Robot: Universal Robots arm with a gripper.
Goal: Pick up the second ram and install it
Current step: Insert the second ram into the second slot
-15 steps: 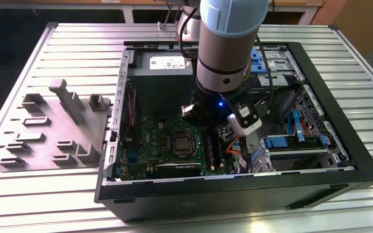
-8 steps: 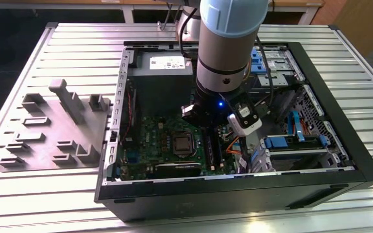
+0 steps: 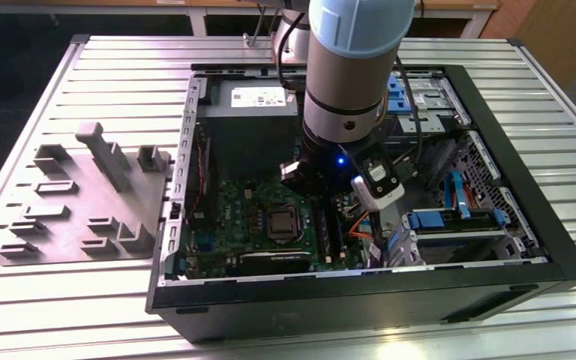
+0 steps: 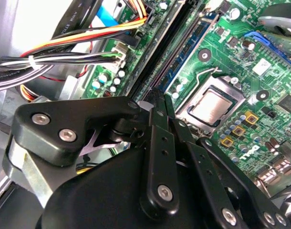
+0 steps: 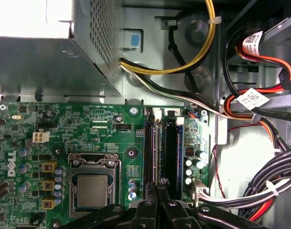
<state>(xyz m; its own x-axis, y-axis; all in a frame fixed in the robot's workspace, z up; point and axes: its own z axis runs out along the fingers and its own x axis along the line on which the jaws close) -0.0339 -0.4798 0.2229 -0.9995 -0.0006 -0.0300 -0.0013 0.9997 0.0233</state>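
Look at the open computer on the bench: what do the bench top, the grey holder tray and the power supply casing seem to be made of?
Bench top: probably aluminium, pale and ribbed with a dull sheen. Grey holder tray: likely matte plastic, possibly printed, given its uniform grey blocky posts. Power supply casing: sheet metal, bare grey with a perforated vent wall.

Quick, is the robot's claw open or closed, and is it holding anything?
Gripper: fingers closed together above the motherboard's slots; whether they pinch the ram cannot be told.

Apart from the Dell logo, no print on the motherboard or labels reads clearly.
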